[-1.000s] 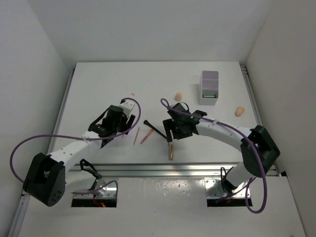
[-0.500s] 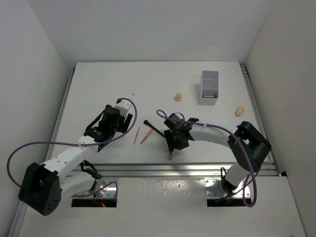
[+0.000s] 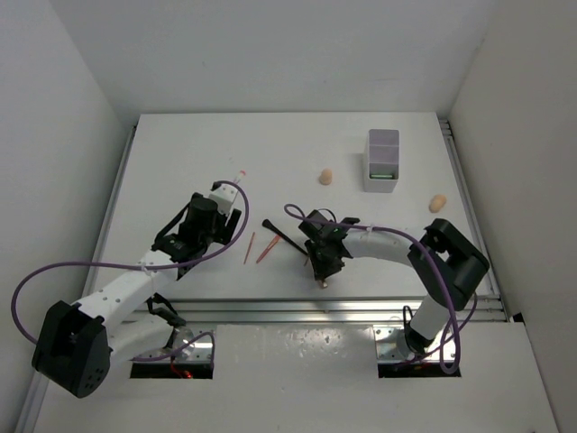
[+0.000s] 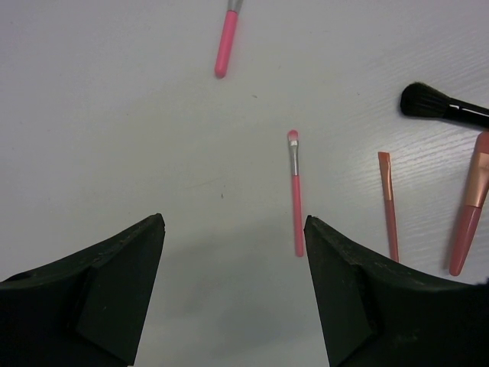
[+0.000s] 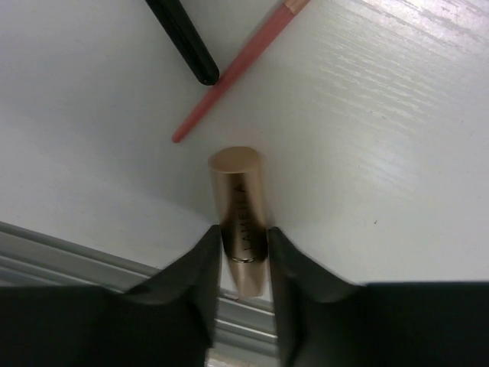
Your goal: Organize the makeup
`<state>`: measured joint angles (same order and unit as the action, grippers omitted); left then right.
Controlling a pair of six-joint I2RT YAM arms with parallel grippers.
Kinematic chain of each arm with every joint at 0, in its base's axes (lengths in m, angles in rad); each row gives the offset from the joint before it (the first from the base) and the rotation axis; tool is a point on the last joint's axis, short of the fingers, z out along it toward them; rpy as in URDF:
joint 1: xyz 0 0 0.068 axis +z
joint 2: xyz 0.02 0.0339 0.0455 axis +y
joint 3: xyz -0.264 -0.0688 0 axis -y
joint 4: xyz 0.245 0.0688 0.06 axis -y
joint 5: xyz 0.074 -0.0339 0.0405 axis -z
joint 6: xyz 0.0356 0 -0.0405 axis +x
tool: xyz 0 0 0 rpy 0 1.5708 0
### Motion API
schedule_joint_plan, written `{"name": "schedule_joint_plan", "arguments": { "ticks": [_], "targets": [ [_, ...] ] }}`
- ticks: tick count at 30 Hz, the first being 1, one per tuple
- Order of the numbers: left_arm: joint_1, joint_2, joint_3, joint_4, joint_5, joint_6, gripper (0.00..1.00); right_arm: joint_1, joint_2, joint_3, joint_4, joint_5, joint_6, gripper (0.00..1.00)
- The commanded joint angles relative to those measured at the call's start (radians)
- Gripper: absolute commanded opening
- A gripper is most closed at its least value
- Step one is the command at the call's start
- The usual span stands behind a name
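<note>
My right gripper (image 3: 322, 263) (image 5: 243, 233) is shut on the rose-gold tube (image 3: 322, 278) (image 5: 241, 200), which lies on the table near its front edge. The black brush (image 3: 281, 234) (image 5: 183, 38) and two thin pencils (image 3: 250, 247) (image 3: 266, 250) lie just left of it. My left gripper (image 3: 215, 224) (image 4: 233, 223) is open and empty above the table, with a small pink brush (image 4: 295, 195) just ahead of its right finger. Another pink stick (image 3: 240, 172) (image 4: 225, 42) lies farther away. Two beige sponges (image 3: 325, 176) (image 3: 438, 203) lie at the back right. A green tube (image 3: 383, 171) stands in the box.
The white translucent compartment box (image 3: 382, 144) stands at the back right. A metal rail (image 3: 297, 309) runs along the table's front edge, right under the right gripper. White walls close in the table on three sides.
My right gripper moved toward the front edge, came down over the rose-gold tube and closed on it. My left gripper shifted a little away from the pencils.
</note>
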<state>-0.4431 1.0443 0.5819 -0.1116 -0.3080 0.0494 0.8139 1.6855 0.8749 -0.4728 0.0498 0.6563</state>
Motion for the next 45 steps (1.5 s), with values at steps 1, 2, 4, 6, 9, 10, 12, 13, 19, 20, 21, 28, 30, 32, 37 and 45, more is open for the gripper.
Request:
{"name": "schedule_joint_plan", "arguments": {
  "ticks": [1, 2, 4, 6, 9, 10, 12, 13, 19, 20, 21, 28, 30, 32, 37, 45],
  "targets": [
    [0.009, -0.020, -0.008, 0.013, -0.011, -0.008, 0.80, -0.005, -0.003, -0.016, -0.006, 0.019, -0.029, 0.24],
    [0.009, -0.020, -0.008, 0.013, -0.002, -0.008, 0.80, -0.013, -0.003, -0.022, -0.016, 0.021, -0.030, 0.19],
    [0.009, -0.020, -0.017, 0.013, -0.002, 0.001, 0.80, -0.019, -0.021, -0.052, -0.015, 0.010, -0.040, 0.12],
    [0.009, -0.020, -0.017, 0.013, -0.002, 0.001, 0.80, -0.035, -0.068, -0.079, -0.012, 0.010, -0.058, 0.04],
    [0.009, -0.020, -0.017, 0.013, 0.007, 0.001, 0.80, -0.082, -0.165, -0.105, -0.018, 0.001, -0.098, 0.00],
    [0.009, -0.010, -0.017, 0.013, 0.016, 0.001, 0.80, -0.096, -0.184, -0.105, -0.020, -0.011, -0.185, 0.00],
    [0.009, 0.003, -0.017, 0.013, 0.027, 0.010, 0.80, -0.153, -0.248, -0.080, -0.035, -0.024, -0.344, 0.00],
    [0.018, 0.003, -0.017, 0.023, 0.027, 0.010, 0.80, -0.188, -0.262, -0.064, -0.049, -0.022, -0.392, 0.00],
    [0.038, 0.071, 0.038, 0.023, 0.086, 0.030, 0.80, -0.445, -0.294, 0.151, -0.021, -0.101, -0.845, 0.00],
    [0.047, 0.080, 0.054, 0.023, 0.098, 0.030, 0.80, -0.470, -0.278, 0.165, -0.004, -0.143, -0.888, 0.00],
    [0.061, 0.089, 0.064, 0.023, 0.113, 0.039, 0.80, -0.516, -0.267, 0.203, 0.046, -0.177, -1.006, 0.00],
    [0.112, 0.178, 0.144, 0.023, 0.156, 0.060, 0.80, -0.702, -0.009, 0.424, 0.020, -0.344, -1.328, 0.00],
    [0.132, 0.206, 0.168, 0.012, 0.156, 0.069, 0.80, -0.705, 0.048, 0.472, 0.023, -0.343, -1.405, 0.00],
    [0.132, 0.215, 0.182, 0.012, 0.156, 0.069, 0.80, -0.717, 0.080, 0.486, 0.080, -0.341, -1.426, 0.00],
    [0.150, 0.249, 0.191, 0.012, 0.156, 0.078, 0.80, -0.731, 0.132, 0.522, 0.126, -0.309, -1.567, 0.00],
    [0.159, 0.281, 0.200, 0.003, 0.156, 0.078, 0.80, -0.736, 0.215, 0.565, 0.149, -0.252, -1.691, 0.00]
  ]
}}
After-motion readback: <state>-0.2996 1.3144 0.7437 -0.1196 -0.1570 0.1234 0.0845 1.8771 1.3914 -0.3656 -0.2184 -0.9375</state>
